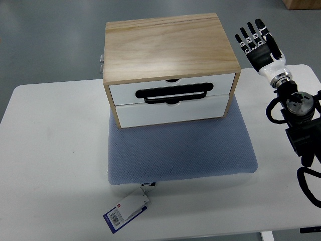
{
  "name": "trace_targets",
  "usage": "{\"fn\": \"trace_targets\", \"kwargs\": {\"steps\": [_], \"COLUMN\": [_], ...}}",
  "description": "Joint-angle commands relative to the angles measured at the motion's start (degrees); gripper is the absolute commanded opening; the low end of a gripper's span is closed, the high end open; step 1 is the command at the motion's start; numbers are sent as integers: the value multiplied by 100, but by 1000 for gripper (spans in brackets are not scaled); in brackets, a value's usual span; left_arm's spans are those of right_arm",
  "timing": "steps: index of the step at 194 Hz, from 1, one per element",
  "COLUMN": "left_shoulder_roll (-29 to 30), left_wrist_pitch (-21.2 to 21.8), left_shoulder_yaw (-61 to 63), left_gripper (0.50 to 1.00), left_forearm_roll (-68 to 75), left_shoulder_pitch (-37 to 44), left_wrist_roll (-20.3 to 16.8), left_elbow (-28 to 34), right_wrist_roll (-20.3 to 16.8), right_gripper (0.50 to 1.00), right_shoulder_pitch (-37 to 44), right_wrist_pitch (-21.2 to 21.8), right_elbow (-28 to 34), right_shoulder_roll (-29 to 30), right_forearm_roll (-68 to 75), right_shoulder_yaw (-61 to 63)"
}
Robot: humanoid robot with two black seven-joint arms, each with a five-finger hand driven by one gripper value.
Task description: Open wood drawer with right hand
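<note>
1. Plainly, one robot hand shows, the right hand [258, 44], its arm coming in from the right edge; its fingers [249, 35] are stretched out straight and slightly apart, holding nothing.
2. Just left of the fingers, not touching them, stands one wood drawer box [168, 47] with two white drawer fronts stacked one above the other.
3. Both drawers, the upper drawer [123, 91] and the lower drawer [170, 113], sit flush and closed, so nothing inside them can be seen.
4. One black handle [174, 94] lies across the seam between the two fronts, left of and below the fingers.
5. Under the box lies one blue-grey mat [180, 150], reaching toward the near side.
6. At the mat's near edge, far from the fingers, hangs one tag [126, 212] with a barcode.
7. All of it rests on one white table [50, 150].
</note>
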Motion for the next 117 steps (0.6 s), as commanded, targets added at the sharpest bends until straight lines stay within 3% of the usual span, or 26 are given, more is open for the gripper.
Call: {"fn": "trace_targets", "kwargs": {"steps": [1, 74, 117], "left_shoulder_roll": [0, 0, 0], "left_wrist_pitch": [0, 9, 0], "left_shoulder_yaw": [8, -9, -1], "left_gripper": [1000, 1000, 1000], "left_forearm_roll": [0, 0, 0], "left_shoulder_pitch": [1, 1, 1], "left_wrist_roll": [0, 0, 0], "left_elbow": [1, 1, -17], "right_wrist_roll": [4, -5, -66], "right_gripper": [946, 946, 946], "right_shoulder_pitch": [-2, 68, 982], "right_wrist_pitch": [11, 2, -42], "right_elbow": [-6, -6, -41], "right_shoulder_roll": [0, -150, -906], "right_forearm_roll": [4, -23, -84], "right_shoulder_yaw": [0, -53, -1231]}}
